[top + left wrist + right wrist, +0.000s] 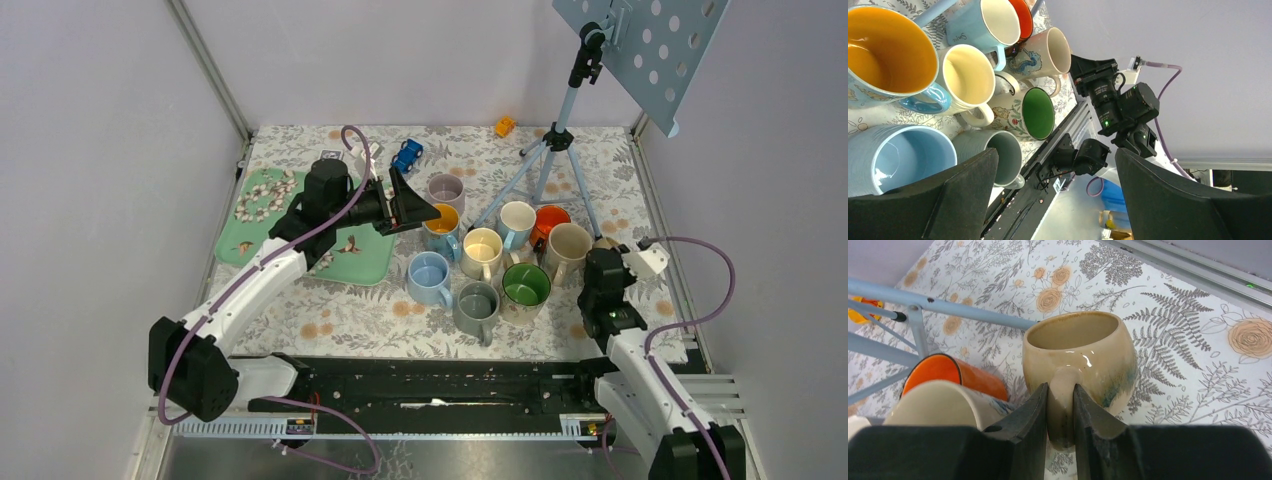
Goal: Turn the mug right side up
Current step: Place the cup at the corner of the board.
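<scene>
One mug [1083, 352] (upright, maybe grounded) in right gripper [1060, 392].

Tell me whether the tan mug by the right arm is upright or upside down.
Upright: the tan mug has its open mouth facing up; the right fingers are shut on its handle.

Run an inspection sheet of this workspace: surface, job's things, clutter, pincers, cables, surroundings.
Surface: floral cloth on the table, with a green tray at the left.
Job's things: tan mug, upright with its mouth up.
Clutter: other mugs clustered together, all mouth up; blue toy car; orange toy.
Pincers: left pincer open and empty above the mugs; right pincer shut on the tan mug's handle.
Cables: left cable and right cable, both purple and looping clear of the mugs.
Surroundings: tripod carrying a perforated board; pale walls.
</scene>
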You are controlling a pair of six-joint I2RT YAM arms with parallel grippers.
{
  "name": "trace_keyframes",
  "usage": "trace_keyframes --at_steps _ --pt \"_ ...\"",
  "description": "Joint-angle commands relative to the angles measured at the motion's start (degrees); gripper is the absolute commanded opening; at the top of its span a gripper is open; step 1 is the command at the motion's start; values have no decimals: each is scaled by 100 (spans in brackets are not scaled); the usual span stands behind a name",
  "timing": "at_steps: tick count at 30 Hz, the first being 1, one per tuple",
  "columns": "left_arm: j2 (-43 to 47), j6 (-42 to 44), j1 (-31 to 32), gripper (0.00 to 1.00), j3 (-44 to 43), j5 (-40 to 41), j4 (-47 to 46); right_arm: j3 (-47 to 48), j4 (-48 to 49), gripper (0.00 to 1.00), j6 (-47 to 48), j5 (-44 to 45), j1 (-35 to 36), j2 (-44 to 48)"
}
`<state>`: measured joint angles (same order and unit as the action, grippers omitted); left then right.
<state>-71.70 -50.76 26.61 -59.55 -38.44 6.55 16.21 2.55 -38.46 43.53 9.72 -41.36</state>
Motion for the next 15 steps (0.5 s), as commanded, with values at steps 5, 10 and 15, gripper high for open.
trace_keyframes --at_steps 5,10,15 --pt "202 69 28 91 -114 -120 -166 272 -562 0 -201 -1116 -370 -634" --pt "200 58 26 91 -156 -144 -165 238 -992 0 -384 -1323 -372 -380" --pt "192 58 28 91 -177 -142 -145 417 -1523 2 -568 -1311 -368 -199"
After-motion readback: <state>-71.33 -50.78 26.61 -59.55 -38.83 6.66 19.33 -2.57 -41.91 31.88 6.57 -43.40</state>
